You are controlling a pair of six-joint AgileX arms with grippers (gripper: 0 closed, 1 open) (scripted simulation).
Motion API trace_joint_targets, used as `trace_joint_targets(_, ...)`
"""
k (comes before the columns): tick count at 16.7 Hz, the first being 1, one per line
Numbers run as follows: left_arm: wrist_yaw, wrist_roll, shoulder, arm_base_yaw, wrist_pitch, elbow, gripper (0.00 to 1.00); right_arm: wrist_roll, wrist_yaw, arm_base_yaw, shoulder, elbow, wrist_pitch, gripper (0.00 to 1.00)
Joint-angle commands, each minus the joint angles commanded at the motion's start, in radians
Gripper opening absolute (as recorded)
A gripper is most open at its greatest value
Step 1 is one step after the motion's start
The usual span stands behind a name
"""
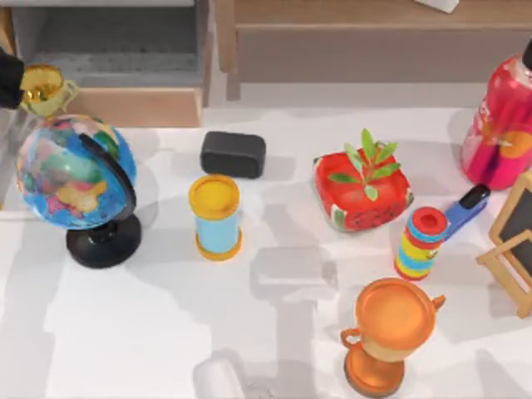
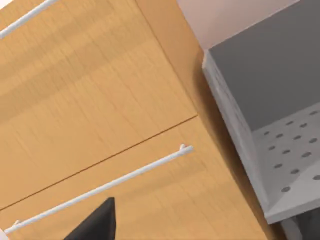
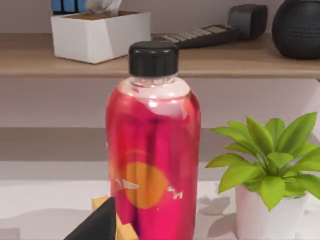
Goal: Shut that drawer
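Drawer (image 1: 116, 66) stands open at worktop's (image 1: 166, 332) far left, behind globe (image 1: 75, 170); left tool near wooden front, fingers' state cannot tell

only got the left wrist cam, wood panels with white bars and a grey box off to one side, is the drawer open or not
Observer: Open. In the top view the drawer is pulled out at the back left of the table.
Operator: anything near its front
Observer: A globe stands just in front of the front board's left half.
Operator: anything else there
Observer: A small gold cup sits by the board's left end.
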Motion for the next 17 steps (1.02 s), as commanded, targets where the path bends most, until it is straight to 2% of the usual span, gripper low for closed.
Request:
trace_joint_targets(5,0.292,0.369,0.206,0.347,0.308,-0.069,1.0,0.0,0.0,0.0,0.0,0.0,0.0,1.0)
trace_joint_targets(9,0.517,0.651,0.394,0.572,0.527,-0.11,1.0,0.0,0.0,0.0,0.0,0.0,0.0,1.0)
trace_joint_targets(13,0.705,0.878,0.595,0.694,0.685,-0.121,1.0,0.0,0.0,0.0,0.0,0.0,0.0,1.0)
trace_joint_targets(17,0.824,1.017,0.751,0.721,0.769,-0.107,1.0,0.0,0.0,0.0,0.0,0.0,0.0,1.0)
